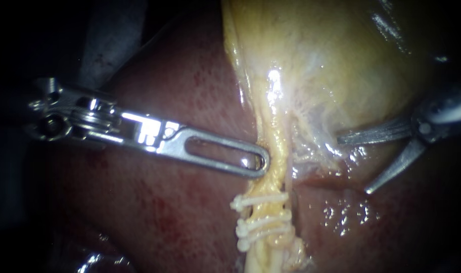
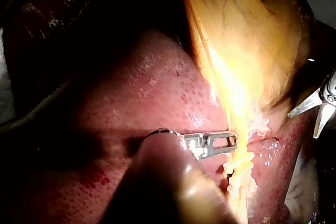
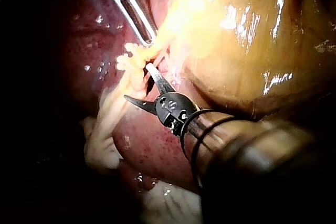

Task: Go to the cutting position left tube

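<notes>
A pale yellow tube (image 1: 273,151) runs down from the gallbladder (image 1: 341,60) over the liver (image 1: 180,101). Three white clips (image 1: 263,217) cross the tube low down. My left instrument (image 1: 258,163) lies with its slotted jaws together, the tip resting against the tube's left edge above the clips. My right instrument (image 1: 353,164) has two thin blades spread open, apart from the tube on its right, the upper blade near frayed white tissue. In the right wrist view the open blades (image 3: 137,82) sit just beside the clips (image 3: 128,56). The left wrist view shows the slotted jaws (image 2: 231,141) at the tube.
Dark red liver surrounds the tube on both sides, wet and glistening below the right blades (image 1: 347,212). Shreds of white membrane (image 1: 311,116) hang at the gallbladder's base. Pale tissue (image 3: 100,140) trails off below the clips in the right wrist view.
</notes>
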Controlling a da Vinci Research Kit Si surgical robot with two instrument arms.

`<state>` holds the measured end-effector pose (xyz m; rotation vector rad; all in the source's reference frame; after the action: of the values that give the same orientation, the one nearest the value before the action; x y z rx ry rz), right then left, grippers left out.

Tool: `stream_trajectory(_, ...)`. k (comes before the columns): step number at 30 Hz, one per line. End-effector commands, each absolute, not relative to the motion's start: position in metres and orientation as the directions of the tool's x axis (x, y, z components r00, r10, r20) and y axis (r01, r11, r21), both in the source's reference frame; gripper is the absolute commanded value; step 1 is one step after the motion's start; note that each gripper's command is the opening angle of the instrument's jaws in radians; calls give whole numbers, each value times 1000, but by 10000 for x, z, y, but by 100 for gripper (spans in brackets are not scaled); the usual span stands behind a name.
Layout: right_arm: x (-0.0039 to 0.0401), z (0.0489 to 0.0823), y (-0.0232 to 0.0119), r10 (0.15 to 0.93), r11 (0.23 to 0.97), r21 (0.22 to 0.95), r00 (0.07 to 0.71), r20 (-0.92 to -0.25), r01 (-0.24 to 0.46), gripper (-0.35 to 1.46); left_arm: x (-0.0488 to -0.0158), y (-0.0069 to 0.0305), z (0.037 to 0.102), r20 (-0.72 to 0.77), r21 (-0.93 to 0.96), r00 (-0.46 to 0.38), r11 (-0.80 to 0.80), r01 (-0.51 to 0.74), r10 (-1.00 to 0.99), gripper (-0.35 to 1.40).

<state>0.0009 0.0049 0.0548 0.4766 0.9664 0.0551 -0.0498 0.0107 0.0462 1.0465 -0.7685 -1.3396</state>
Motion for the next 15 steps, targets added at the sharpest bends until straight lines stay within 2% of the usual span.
stream_trajectory(1, 9, 547, 49, 254, 896, 414, 575, -778, 164, 143, -498, 108, 462, -126, 919, 116, -71, 389, -985, -35)
stream_trajectory(15, 16, 549, 38, 250, 898, 408, 576, -778, 162, 143, -475, 111, 433, -138, 926, 130, -81, 370, -982, -35)
